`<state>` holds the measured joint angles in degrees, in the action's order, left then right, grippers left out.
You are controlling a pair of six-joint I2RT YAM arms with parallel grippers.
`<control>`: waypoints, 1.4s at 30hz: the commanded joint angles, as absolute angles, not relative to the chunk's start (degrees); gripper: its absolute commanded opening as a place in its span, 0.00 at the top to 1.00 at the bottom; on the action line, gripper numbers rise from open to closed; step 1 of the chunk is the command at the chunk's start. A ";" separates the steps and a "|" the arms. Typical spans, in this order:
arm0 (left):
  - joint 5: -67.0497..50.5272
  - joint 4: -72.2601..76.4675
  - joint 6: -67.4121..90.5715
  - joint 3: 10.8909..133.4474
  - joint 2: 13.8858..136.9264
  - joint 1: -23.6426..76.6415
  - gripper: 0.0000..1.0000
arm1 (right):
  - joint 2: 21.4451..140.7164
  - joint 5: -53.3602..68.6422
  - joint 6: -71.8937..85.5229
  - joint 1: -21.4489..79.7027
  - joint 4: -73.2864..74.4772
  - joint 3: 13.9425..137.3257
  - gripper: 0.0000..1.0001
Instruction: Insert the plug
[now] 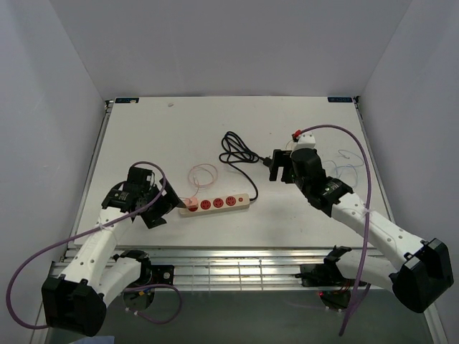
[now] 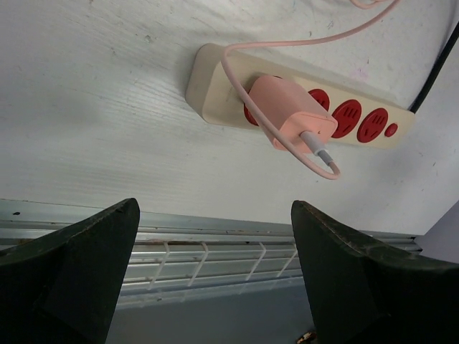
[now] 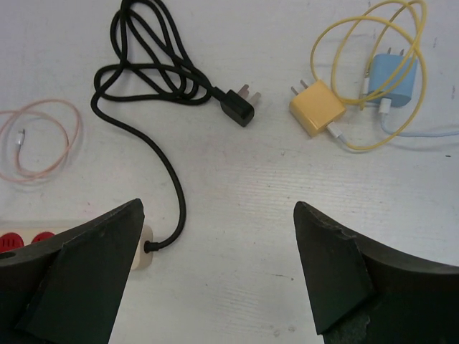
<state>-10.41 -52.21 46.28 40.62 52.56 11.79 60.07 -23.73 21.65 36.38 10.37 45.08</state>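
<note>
Top external view, nearest first: a slotted metal rail ran along the front edge of the table. Just past it, the left gripper sat low beside the left end of the power strip, close but not touching. Its jaws stood wide with nothing between them. Left wrist view agreed: both dark fingers were spread at the frame's bottom corners, over the rail. Beyond them the pink charger was seated in the end socket of the cream strip, standing up off its face. The pink cable looped out of the charger's outer end. More red sockets followed in a row. Farther back and to the right, the right gripper hung over bare table past the strip's other end, jaws likewise wide and empty. From the right wrist view, the black cord left the strip's end and coiled up the table. Its black plug lay loose. Near it lay a yellow charger, and farthest out a blue charger under loops of yellow cable.
</note>
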 commanded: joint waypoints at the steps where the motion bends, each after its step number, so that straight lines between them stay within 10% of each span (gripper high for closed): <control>1: -11.62 -49.83 44.91 39.55 52.64 11.95 0.02 | 62.05 -18.47 17.67 34.99 8.09 46.41 0.10; 18: -8.70 -41.76 50.54 37.62 58.88 12.04 0.02 | 61.87 11.33 9.94 33.83 -6.85 40.08 0.10; 42: -5.27 -40.52 53.08 32.43 59.33 12.04 0.02 | 99.31 -6.77 11.60 58.36 -4.31 68.03 0.10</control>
